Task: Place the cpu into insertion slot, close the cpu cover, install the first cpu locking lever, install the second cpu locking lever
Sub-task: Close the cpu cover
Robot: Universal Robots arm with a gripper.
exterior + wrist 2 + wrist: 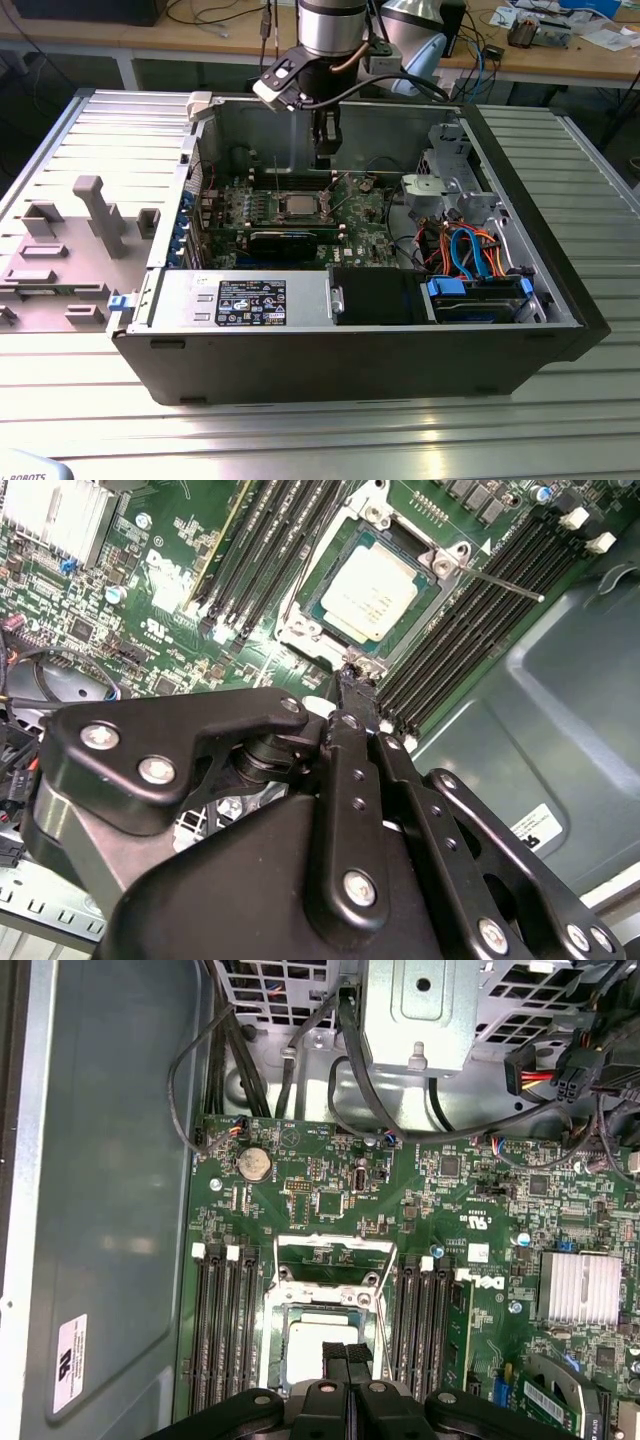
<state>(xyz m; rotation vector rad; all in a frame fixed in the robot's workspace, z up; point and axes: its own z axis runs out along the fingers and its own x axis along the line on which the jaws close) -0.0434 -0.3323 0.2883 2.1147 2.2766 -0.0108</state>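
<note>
Chip [368,595] seated in socket [300,632]; fingers [352,720] pressed together, holding nothing (tips just above socket edge); thin lever rod [500,582] sticks out beside it.

The gripper [323,158] hangs over the green motherboard [365,215] — just beside the cpu [300,204] — inside the open case [400,350].

Open-topped case [350,365], free air above motherboard [300,1195] centre, cpu [318,1338] flanked by low memory slots [218,1325], cpu cover [330,1240] hinged back beside it, thin lever [500,583] jutting over slots, drive cage [415,1010] and cables [468,245] crowding one end, case wall [110,1210] close alongside.
</note>
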